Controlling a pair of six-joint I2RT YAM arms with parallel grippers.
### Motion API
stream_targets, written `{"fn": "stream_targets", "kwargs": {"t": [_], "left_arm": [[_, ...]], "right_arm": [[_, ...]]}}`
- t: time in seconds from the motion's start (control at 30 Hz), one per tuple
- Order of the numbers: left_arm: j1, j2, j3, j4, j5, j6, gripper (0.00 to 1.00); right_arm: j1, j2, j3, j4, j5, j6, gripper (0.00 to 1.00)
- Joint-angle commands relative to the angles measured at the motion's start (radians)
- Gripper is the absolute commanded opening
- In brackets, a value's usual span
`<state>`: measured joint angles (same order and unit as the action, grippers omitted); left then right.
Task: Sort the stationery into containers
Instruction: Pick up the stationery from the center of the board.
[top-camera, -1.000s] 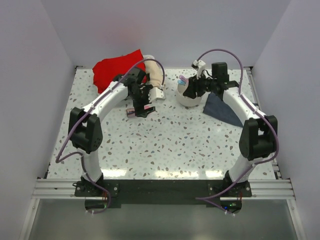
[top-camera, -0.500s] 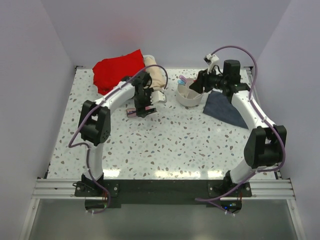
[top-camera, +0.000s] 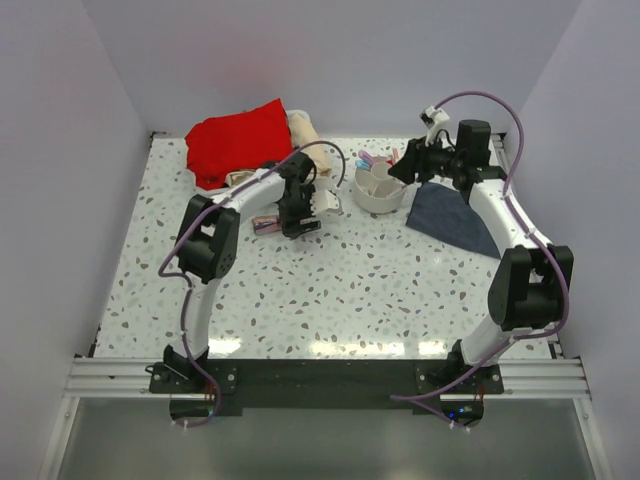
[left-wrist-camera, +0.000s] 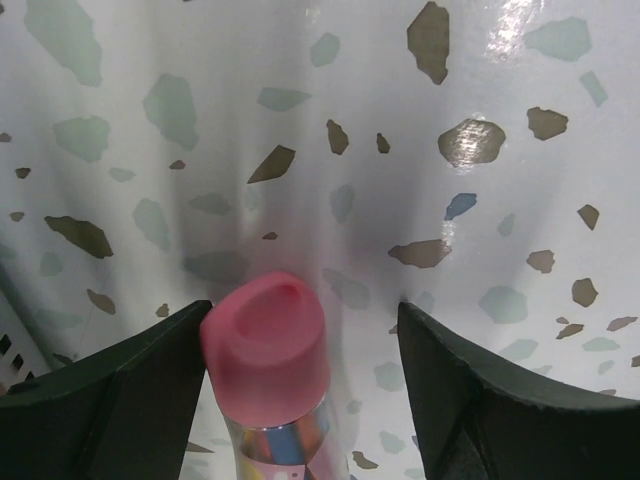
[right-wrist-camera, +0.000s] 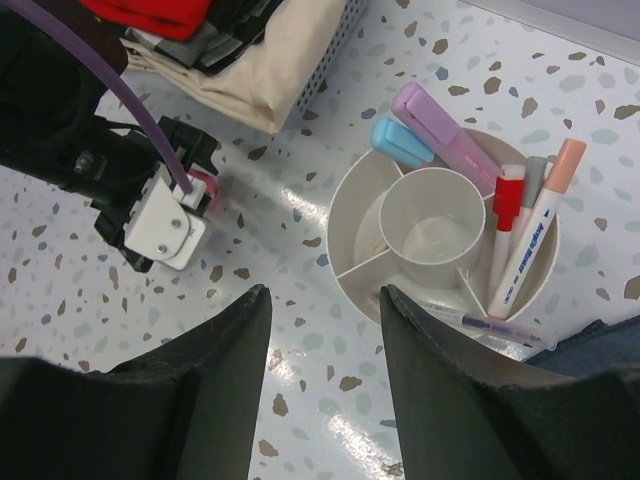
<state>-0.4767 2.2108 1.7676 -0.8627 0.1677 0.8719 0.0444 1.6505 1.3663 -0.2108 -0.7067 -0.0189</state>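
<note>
A pink-capped clear tube (left-wrist-camera: 265, 350) lies on the table between the jaws of my left gripper (left-wrist-camera: 302, 312), which is open; the cap touches the left finger and there is a gap to the right one. In the top view the tube (top-camera: 266, 226) sticks out to the left of my left gripper (top-camera: 291, 224). The white round organiser (right-wrist-camera: 352, 215) holds pink and blue markers (right-wrist-camera: 440, 135), red-and-white pens (right-wrist-camera: 505, 215) and a thin purple pen (right-wrist-camera: 480, 322). My right gripper (right-wrist-camera: 323, 292) is open and empty, above the table just right of the organiser (top-camera: 380, 205).
A red cloth (top-camera: 238, 138) and a folded beige cloth (top-camera: 308, 140) lie at the back left, close to the left arm. A dark blue-grey cloth (top-camera: 447, 215) lies right of the organiser under the right arm. White walls enclose the table.
My right gripper has pulled back up and to the right, away from the organiser. My left arm has swung its elbow forward and the gripper has shifted slightly right, staying at the tube.
</note>
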Motion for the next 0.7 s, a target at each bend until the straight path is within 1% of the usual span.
{"fn": "stream_targets", "kwargs": {"t": [0.0,0.1,0.17,0.23,0.4,0.5,0.53,0.57,0.63,0.67], "left_arm": [[-0.007,0.015,0.021,-0.022,-0.048,-0.002,0.74],[-0.007,0.001,-0.029,-0.029,-0.083,0.018,0.70],[-0.005,-0.006,-0.066,-0.016,-0.102,0.025,0.70],[-0.007,-0.008,-0.080,-0.007,-0.123,0.027,0.72],[0.000,-0.008,-0.083,-0.010,-0.148,0.030,0.73],[0.001,-0.002,-0.105,-0.012,-0.145,0.026,0.70],[0.000,0.001,-0.112,-0.012,-0.145,0.018,0.67],[0.000,0.009,-0.115,-0.012,-0.143,0.015,0.59],[0.000,0.016,-0.125,-0.016,-0.146,0.006,0.49],[0.000,0.021,-0.125,-0.021,-0.140,0.000,0.39]], "right_arm": [[-0.014,-0.011,-0.010,0.034,-0.036,0.019,0.51],[-0.015,-0.017,-0.018,0.037,-0.033,0.042,0.51],[-0.017,-0.018,-0.022,0.039,-0.034,0.046,0.51],[-0.015,-0.018,-0.024,0.047,-0.034,0.057,0.51],[-0.017,-0.020,-0.026,0.045,-0.042,0.063,0.51],[-0.017,-0.021,-0.029,0.048,-0.043,0.068,0.51],[-0.017,-0.024,-0.029,0.048,-0.043,0.071,0.51],[-0.017,-0.024,-0.029,0.048,-0.045,0.071,0.51],[-0.017,-0.027,-0.029,0.044,-0.045,0.071,0.51],[-0.017,-0.032,-0.026,0.042,-0.043,0.065,0.51]]}}
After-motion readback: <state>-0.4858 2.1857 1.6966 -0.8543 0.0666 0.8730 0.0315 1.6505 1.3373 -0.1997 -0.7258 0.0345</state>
